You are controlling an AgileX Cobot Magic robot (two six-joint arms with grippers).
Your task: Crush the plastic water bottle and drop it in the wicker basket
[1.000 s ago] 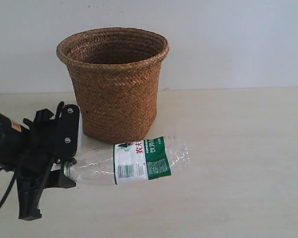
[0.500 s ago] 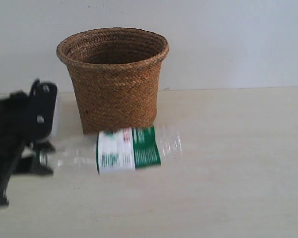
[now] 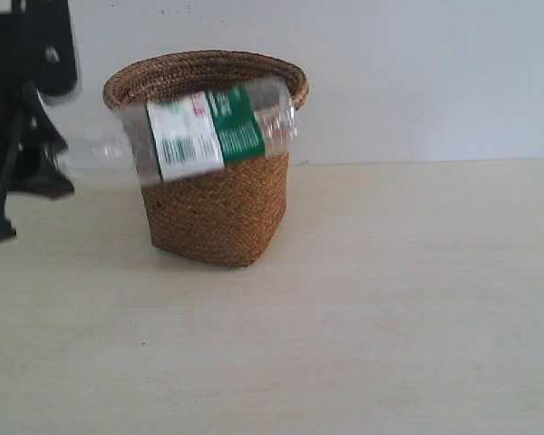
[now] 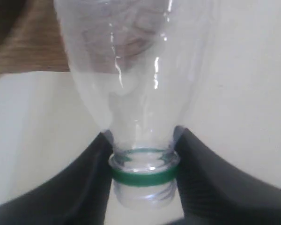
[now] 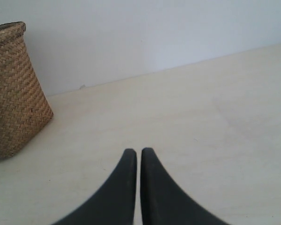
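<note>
Item one, far left of the exterior view: left gripper (image 3: pixel 62 168), black and blurred, raised well above the table (image 3: pixel 390 317). Its jaws stand part-way apart and are clamped on the neck of the bottle (image 3: pixel 208 131), one to each side at the green ring (image 4: pixel 143 177), as the left wrist view shows plainly. The mouth beyond the ring looks uncapped. Item two: bottle, clear, with white-and-green label (image 3: pixel 177 140), held off the table and lying near level with its base tipped a little upward. Its neck points toward the gripper and its body crosses the front of the basket's upper wall and rim. Whether it touches the rim cannot be told; it is not inside. Item three: basket (image 3: pixel 219 213), brown wicker, upright on the table, left of centre, inside mostly hidden. Item four, seen only in its own wrist view: right gripper (image 5: pixel 138 157), jaws closed tip to tip on nothing, over the table, basket off to one side, no bottle near it. Progress, as judged: pick-up done; bottle at rim height but short of the opening. The body looks round and full in the left wrist view, yet the crush appears already made, though blur leaves some doubt. Left to do: carry over the opening; release.
</note>
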